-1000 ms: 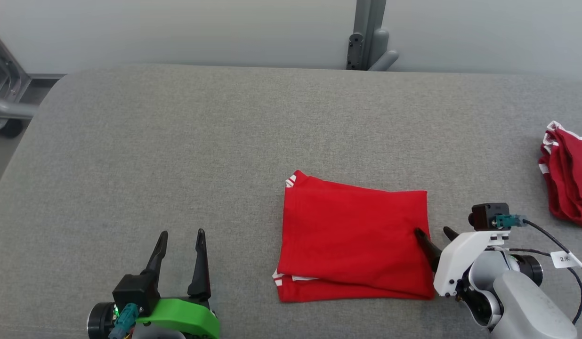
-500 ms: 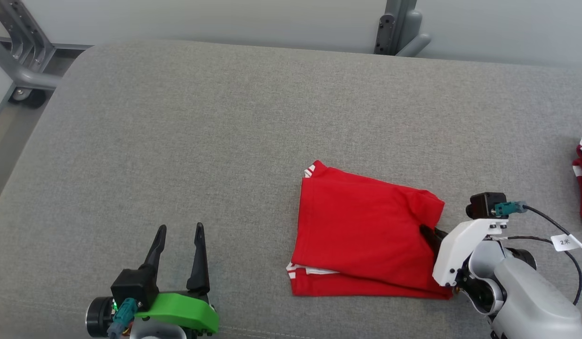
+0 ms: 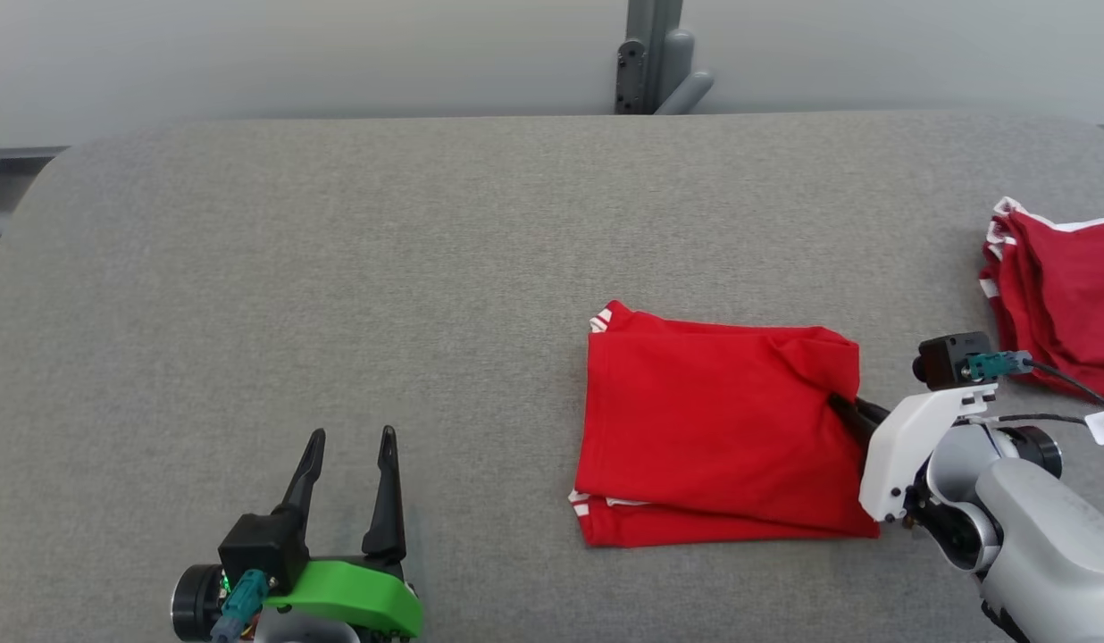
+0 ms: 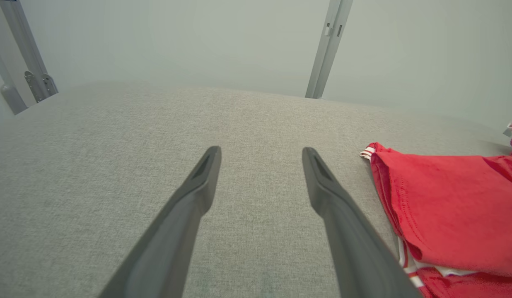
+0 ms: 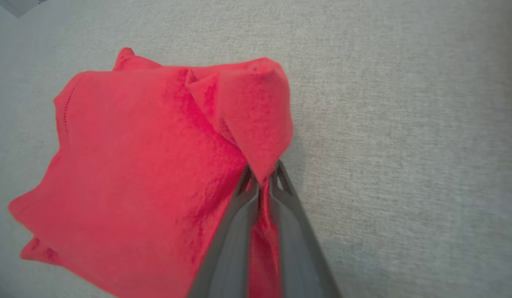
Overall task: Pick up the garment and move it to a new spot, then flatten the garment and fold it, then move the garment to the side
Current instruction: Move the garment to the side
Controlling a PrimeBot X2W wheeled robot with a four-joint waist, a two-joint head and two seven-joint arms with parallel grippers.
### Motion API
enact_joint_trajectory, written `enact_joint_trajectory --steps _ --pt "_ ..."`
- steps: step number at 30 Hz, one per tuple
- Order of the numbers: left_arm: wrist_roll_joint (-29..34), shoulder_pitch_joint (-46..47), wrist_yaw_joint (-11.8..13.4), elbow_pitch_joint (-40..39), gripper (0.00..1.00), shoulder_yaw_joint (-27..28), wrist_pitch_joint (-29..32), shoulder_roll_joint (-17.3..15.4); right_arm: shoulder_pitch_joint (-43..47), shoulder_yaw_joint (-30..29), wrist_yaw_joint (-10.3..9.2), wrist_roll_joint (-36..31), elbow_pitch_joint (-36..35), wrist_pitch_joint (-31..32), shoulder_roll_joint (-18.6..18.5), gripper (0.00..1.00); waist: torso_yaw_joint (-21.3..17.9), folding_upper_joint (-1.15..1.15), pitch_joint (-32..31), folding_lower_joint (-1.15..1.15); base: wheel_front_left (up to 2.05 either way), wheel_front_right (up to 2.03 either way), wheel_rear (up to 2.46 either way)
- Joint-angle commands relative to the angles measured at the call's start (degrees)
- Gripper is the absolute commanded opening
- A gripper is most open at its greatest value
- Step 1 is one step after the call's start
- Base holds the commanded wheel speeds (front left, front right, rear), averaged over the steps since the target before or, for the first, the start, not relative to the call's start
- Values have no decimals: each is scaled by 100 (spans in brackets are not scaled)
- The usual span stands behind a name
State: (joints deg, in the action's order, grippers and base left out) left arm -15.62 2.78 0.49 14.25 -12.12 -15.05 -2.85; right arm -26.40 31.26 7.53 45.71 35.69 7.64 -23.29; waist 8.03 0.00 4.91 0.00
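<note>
Red folded garment (image 3: 722, 438), white trim: right of centre in my head view, lying on the grey padded table (image 3: 338, 268). Right gripper (image 3: 845, 406): I see it clamped on the garment's right edge, cloth bunched there. Left gripper (image 3: 353, 433): lower left, fingers apart, well clear of the garment. Second red pile (image 3: 1061, 295): right edge.

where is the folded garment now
In the head view the garment lies right of centre on the grey surface, its right edge pinched by the right end effector; a red pile sits farther right.
</note>
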Motion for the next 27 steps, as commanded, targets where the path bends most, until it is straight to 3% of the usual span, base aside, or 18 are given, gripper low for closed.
enact_joint_trajectory --steps 1,7,15,21,27 --pt "-55 -54 12 -13 100 10 -12 -12 -58 11 -10 -19 -29 0 -66 0 -475 0 -100 0 0 0 0" --pt "-68 -19 32 -46 100 -77 -12 -12 -215 -41 -10 -132 -201 124 -344 0 -1287 0 -70 0 0 0 0" --pt "27 202 0 -25 100 -175 -12 -13 -498 -142 -10 -288 -454 278 -358 0 -2200 0 192 0 0 0 0" --pt "69 367 -48 45 100 -261 -12 -15 -650 -279 -10 -398 -480 285 -297 0 -2365 0 328 0 0 0 0" --pt "-8 377 -53 124 100 -348 -12 -20 -826 -425 -9 -552 -390 188 -221 0 -2088 0 235 0 0 0 0"
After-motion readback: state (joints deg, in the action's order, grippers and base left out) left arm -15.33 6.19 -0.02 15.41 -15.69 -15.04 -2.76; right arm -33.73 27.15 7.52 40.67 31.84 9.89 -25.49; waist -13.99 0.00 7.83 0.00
